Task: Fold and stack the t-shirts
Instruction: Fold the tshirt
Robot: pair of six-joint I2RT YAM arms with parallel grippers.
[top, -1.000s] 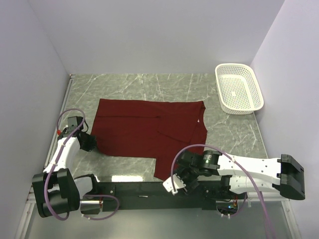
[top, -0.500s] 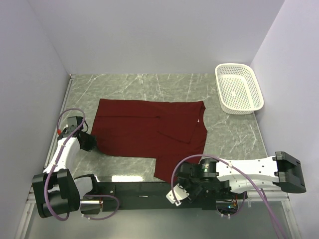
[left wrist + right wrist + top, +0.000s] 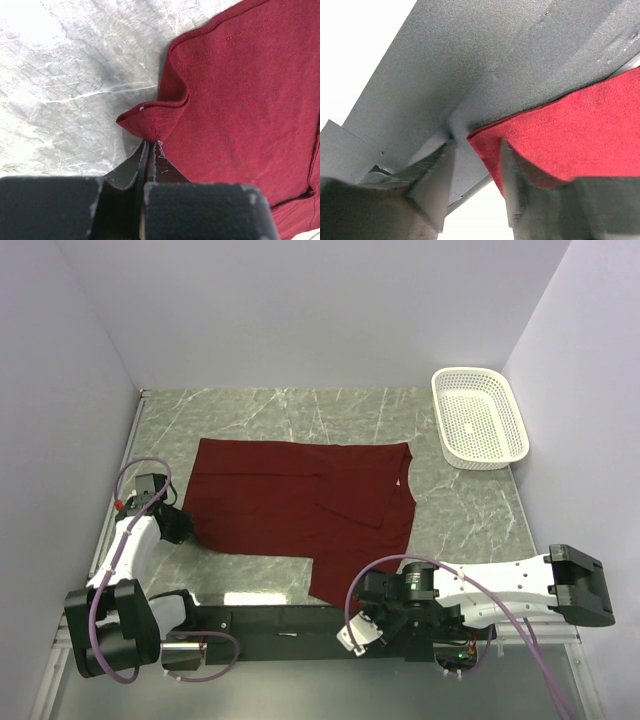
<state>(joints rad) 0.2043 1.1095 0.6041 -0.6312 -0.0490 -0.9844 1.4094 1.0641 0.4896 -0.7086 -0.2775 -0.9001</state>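
The maroon t-shirt (image 3: pixel 300 505) lies spread on the marble table, its right part folded over, its near right corner hanging over the table's front edge. My left gripper (image 3: pixel 178 526) is shut on the shirt's left edge; the left wrist view shows the jaws (image 3: pixel 151 144) pinching a small bunched fold of cloth (image 3: pixel 155 120). My right gripper (image 3: pixel 352 632) is low at the front edge, open. In the right wrist view its fingers (image 3: pixel 476 152) stand apart around the red corner (image 3: pixel 560 140) lying over the dark frame.
A white mesh basket (image 3: pixel 478 417) stands at the back right by the wall. Walls close in left, right and behind. A black rail (image 3: pixel 270 618) runs along the table's front edge between the arm bases.
My right arm has dropped and drawn back toward the front edge, its gripper moving down to the shirt's corner. The left arm and the shirt have stayed still.
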